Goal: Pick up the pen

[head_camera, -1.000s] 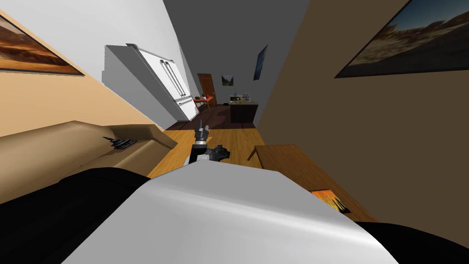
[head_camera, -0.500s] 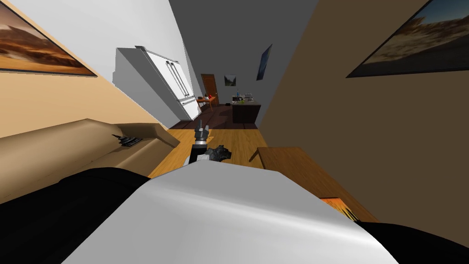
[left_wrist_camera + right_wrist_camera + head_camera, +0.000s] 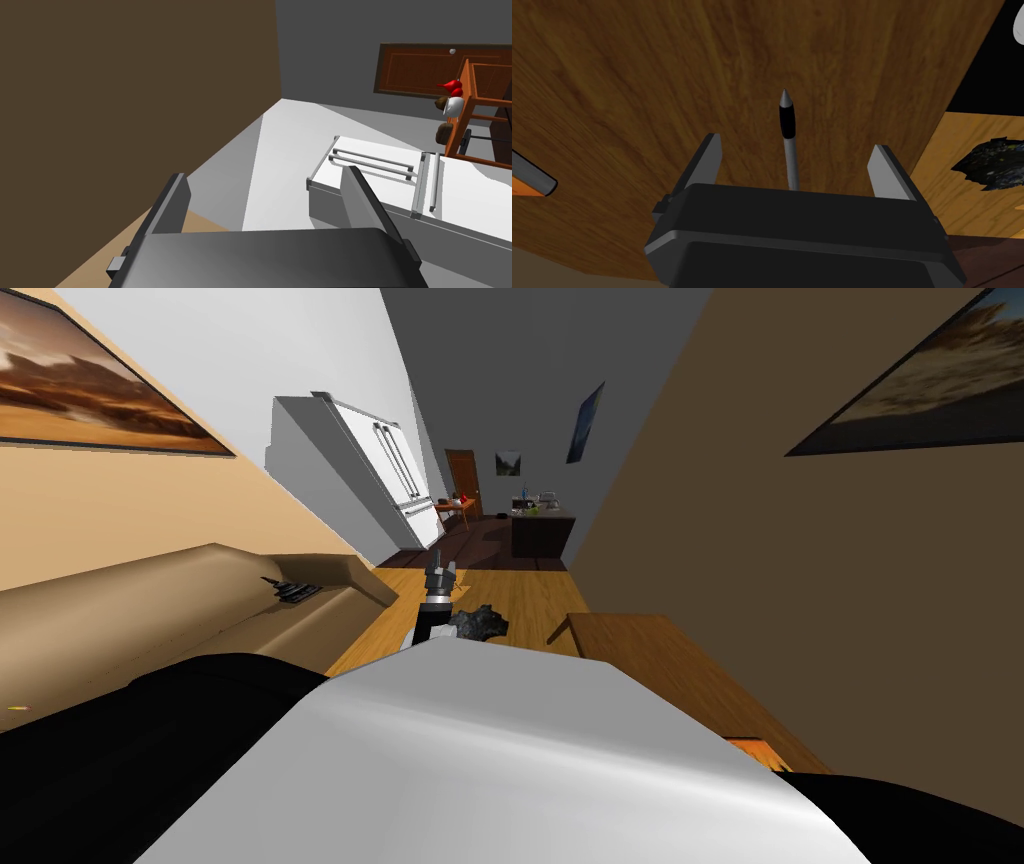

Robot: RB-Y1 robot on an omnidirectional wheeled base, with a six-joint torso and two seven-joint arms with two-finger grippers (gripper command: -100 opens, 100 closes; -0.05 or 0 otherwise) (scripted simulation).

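- A tan sofa [image 3: 150, 608] runs along the robot's left side, with a small dark item [image 3: 292, 588] lying on its seat.
- The left end effector [image 3: 440, 560] is held up ahead of the chest, aimed toward a white fridge [image 3: 380, 478]. It is spread wide, with nothing in the gap.
- A dark crumpled thing [image 3: 480, 623] lies on the wood floor [image 3: 510, 588], between that arm and the wooden surface [image 3: 640, 653].
- The surface stands against the brown wall on the robot's right.
- An orange-and-grey item [image 3: 529, 177] lies on the surface, well out beyond one side of the right end effector [image 3: 797, 141].
- The pen [image 3: 787, 125], grey with a black grip band, lies flat on the surface, directly under the right end effector.
- That end effector is opened wide and holds nothing. The pen runs lengthwise through the gap, close to its middle, and touches neither finger.
- The pen's pointed tip reaches past the fingertips, and its back end is hidden behind the dark body.
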